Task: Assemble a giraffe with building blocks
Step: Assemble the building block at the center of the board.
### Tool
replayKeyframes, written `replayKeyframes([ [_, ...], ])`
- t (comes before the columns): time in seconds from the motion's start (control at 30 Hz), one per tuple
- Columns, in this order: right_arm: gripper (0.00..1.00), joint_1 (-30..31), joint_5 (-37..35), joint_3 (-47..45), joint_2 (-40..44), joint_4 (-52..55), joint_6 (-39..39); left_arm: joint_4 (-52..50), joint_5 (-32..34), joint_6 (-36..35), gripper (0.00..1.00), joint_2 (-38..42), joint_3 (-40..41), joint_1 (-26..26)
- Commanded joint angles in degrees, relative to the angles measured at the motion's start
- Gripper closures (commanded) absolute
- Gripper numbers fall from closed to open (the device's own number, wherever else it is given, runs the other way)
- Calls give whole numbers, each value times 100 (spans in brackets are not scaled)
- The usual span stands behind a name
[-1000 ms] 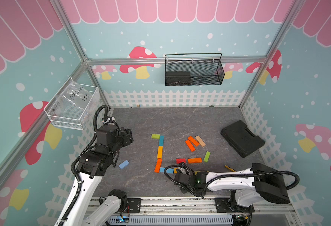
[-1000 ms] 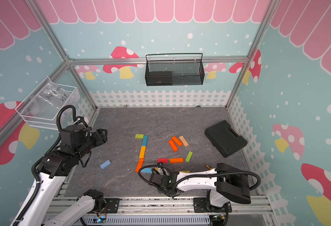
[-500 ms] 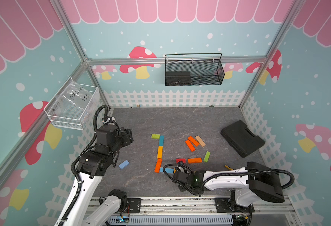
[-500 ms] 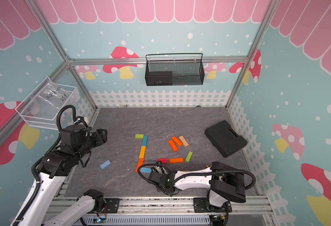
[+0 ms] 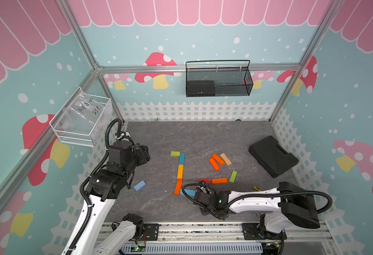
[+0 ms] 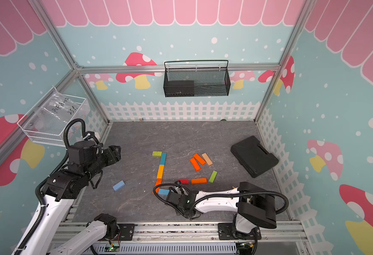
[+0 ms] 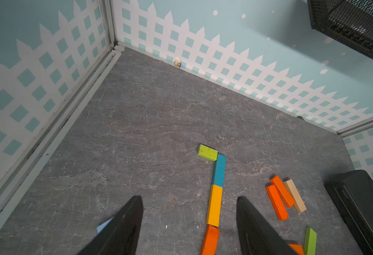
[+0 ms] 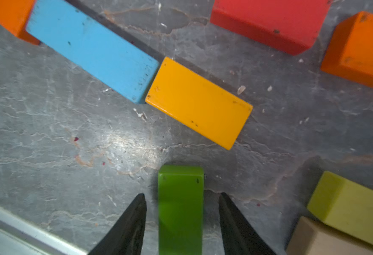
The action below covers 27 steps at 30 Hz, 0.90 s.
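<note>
Containers: The black mesh basket (image 5: 232, 87) hangs on the back wall, with one dark box-shaped item (image 5: 200, 85) at one end. The clear wire bin (image 5: 75, 134) is fixed to the side wall above the left arm and holds a transparent bag (image 5: 86, 110) with handwriting on it. The black case (image 5: 272, 155) lies shut on the grey table (image 5: 203, 136) by the right-hand fence; its contents cannot be seen.

Building blocks: All rest on the table, none in any container. A line runs toward the front edge: lime block (image 5: 175, 153), teal block (image 5: 181, 158), yellow block (image 5: 180, 171) and long orange block (image 5: 178, 186). A light blue block (image 8: 93, 48) lies at that line's near end, meeting an amber block (image 8: 198, 102) end to end. A red block (image 5: 204, 181) lies just beside. Toward the case, two orange blocks (image 5: 214, 164) and a tan block (image 5: 225, 159) lie side by side. A pale blue block (image 5: 139, 185) sits alone near the left arm.

Grippers: The left gripper (image 7: 189, 198) is held above the table's left side, fingers spread, nothing between them. The right gripper (image 8: 183, 195) is low at the table front. Its fingers stand on either side of a green block (image 8: 181, 212) with a visible gap on each side, so it is not clamping
</note>
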<state>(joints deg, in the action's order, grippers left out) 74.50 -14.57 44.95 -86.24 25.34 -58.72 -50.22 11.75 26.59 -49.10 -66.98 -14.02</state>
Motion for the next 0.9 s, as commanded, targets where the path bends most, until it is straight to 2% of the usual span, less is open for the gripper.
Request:
replayKeyframes([
  [0.0,44,-23,29,86,306,439,-78,67,12,-48,30,70,37,3],
  [0.13,45,-24,234,124,354,541,-11,47,29,-92,30,76,-10,4],
  [0.37,48,-23,629,208,-98,383,151,40,21,-91,30,64,-41,13],
  [0.7,58,-224,648,234,-391,364,10,21,27,-110,30,105,-4,11],
  [0.87,70,-326,637,242,-407,366,-34,12,36,-119,30,99,-9,16],
])
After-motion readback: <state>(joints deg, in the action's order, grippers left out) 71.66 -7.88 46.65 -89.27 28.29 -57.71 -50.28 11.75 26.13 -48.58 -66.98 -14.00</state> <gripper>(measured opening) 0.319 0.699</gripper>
